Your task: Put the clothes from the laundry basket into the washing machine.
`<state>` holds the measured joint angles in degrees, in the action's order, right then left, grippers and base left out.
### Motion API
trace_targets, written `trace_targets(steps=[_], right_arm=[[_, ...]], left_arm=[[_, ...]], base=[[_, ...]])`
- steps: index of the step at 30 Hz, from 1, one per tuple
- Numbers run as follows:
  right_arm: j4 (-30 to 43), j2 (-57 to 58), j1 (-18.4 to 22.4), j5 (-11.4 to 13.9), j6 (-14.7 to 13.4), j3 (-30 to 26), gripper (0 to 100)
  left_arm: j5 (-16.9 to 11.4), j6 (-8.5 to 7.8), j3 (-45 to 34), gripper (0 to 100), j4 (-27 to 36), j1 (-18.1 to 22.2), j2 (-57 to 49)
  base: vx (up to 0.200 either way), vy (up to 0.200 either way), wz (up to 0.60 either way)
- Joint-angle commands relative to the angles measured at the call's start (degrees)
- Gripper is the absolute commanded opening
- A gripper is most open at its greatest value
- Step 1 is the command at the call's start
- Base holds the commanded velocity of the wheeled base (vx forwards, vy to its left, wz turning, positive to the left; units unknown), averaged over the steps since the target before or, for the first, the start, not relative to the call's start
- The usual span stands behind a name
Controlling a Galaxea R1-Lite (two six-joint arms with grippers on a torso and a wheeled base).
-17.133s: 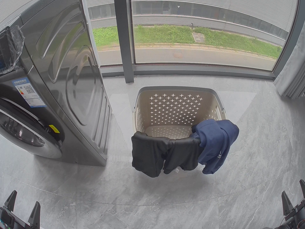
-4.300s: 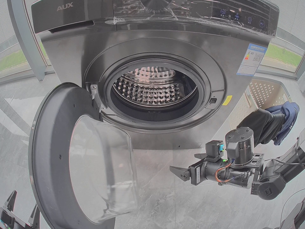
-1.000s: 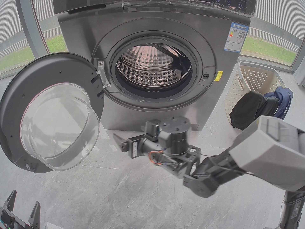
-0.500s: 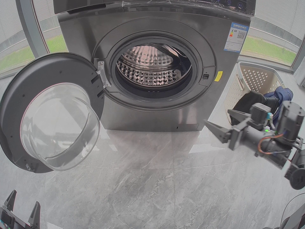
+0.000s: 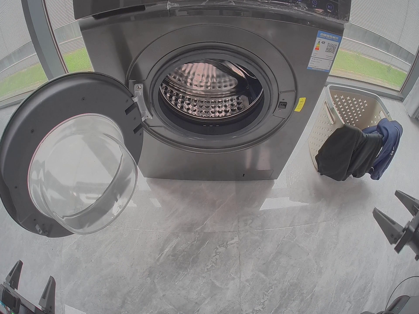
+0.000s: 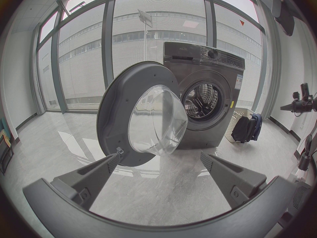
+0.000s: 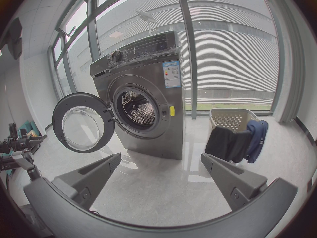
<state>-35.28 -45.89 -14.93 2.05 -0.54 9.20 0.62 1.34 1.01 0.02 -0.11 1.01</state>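
Two clothing items, mid-right of frame: black garment [image 5: 347,153] and blue garment [image 5: 388,147], side by side, draped over the beige laundry basket [image 5: 349,103] near rim, hanging lengthwise down its outer wall. Washing machine [image 5: 209,27] door [image 5: 65,105] open, left. Left gripper [image 5: 34,272], right gripper [image 5: 386,202]: fingers apart, empty.

One washing machine [image 5: 109,35] is counted, with one door [image 5: 65,105] and one drum [image 5: 205,97]. One basket [image 5: 349,103] is counted. Two garments are counted: one black garment [image 5: 345,153] and one blue garment [image 5: 388,145]. Two stickers are counted on the machine: one white sticker [image 5: 325,51] and one yellow sticker [image 5: 300,104]. Two grippers are counted, the left gripper [image 6: 160,155] and the right gripper [image 7: 160,156], each with two fingers [image 6: 95,172].
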Motion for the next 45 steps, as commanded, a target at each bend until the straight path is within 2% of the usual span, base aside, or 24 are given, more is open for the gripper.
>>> trace_targets(steps=[1,2,4,6,14,45], right_arm=[[31.5,45.89,14.93,2.26,1.06,-9.2,100],[31.5,45.89,14.93,2.26,1.06,-9.2,100],[34.93,45.89,14.85,-0.29,0.89,-9.2,100],[36.25,45.89,14.93,-1.34,0.71,-8.94,100],[35.02,45.89,14.85,-0.64,1.06,-9.2,100],[35.02,45.89,14.93,-0.99,0.98,-9.2,100]], left_arm=[[-0.09,-0.64,-0.84,100,0.06,0.02,-0.66],[-0.09,-0.64,-0.84,100,0.06,0.02,-0.66],[-0.45,-0.81,-0.84,100,0.06,0.02,-0.66],[-0.45,-0.55,-0.84,100,0.06,0.02,-0.66],[-0.18,-0.55,-0.75,100,0.42,0.02,-0.66],[-0.45,-0.29,-0.84,100,0.15,-0.07,-0.57]], base=[[0.0,0.0,0.0],[0.0,0.0,0.0],[0.0,0.0,0.0],[0.0,0.0,0.0],[0.0,-0.15,0.0],[0.0,-0.2,0.0]])
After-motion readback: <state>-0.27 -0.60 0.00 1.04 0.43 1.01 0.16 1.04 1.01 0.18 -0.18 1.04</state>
